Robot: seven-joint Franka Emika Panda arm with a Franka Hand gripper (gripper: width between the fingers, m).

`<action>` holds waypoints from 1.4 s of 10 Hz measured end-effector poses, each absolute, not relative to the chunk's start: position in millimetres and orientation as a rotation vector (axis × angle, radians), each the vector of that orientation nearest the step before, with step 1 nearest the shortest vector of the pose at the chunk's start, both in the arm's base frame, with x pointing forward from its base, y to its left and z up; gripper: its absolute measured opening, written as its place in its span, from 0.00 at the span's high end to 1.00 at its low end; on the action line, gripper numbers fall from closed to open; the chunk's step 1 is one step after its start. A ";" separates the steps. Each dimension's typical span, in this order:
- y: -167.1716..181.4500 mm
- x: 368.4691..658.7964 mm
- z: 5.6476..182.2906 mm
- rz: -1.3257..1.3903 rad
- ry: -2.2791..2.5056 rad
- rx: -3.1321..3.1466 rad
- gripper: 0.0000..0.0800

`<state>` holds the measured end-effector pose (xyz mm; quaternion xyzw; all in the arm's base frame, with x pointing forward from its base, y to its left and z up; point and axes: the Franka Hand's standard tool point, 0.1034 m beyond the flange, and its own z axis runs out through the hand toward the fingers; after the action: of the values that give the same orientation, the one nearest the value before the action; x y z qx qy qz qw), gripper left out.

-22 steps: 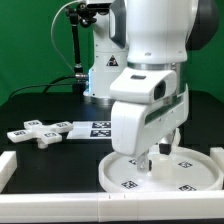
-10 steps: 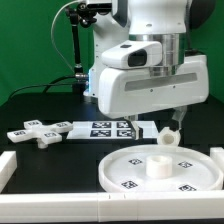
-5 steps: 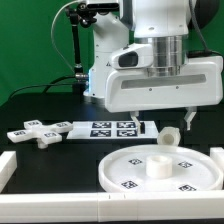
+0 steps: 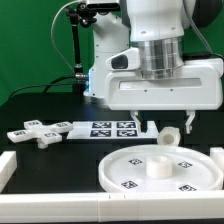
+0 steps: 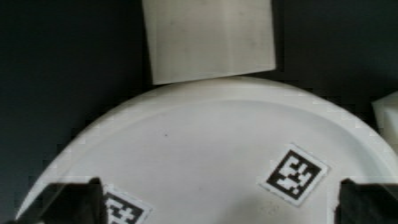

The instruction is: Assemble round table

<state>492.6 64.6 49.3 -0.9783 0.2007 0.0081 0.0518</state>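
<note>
The large round disc (image 4: 130, 168) lies flat at the front, with a short raised hub (image 4: 158, 167) at its middle and tags on its face. The short cylinder leg (image 4: 171, 136) lies on its side just behind the disc. The cross-shaped base (image 4: 35, 132) lies at the exterior view's left. My gripper (image 4: 168, 122) hangs open above the disc's back edge, over the leg, holding nothing. In the wrist view the disc (image 5: 196, 140) fills the picture under the open gripper (image 5: 217, 205). The leg (image 5: 386, 110) shows at the edge, and both fingertips (image 5: 71, 200) stand wide apart.
The marker board (image 4: 110, 127) lies behind the disc, between the base and the leg. White border blocks (image 4: 8, 165) line the front and sides. A black stand (image 4: 78, 45) rises at the back.
The arm has lifted off the disc's hub, risen, and shifted toward the back and the exterior view's right. The jaws stayed open. No part has moved.
</note>
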 end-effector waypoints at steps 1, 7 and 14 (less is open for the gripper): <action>64.1 491.3 49.3 0.052 0.585 -2.981 0.19; 62.9 475.9 42.2 0.442 0.452 -2.962 0.19; 66.9 478.8 38.2 1.034 0.354 -2.779 0.19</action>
<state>478.8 66.9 38.2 -0.9278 0.1183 0.3452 0.0775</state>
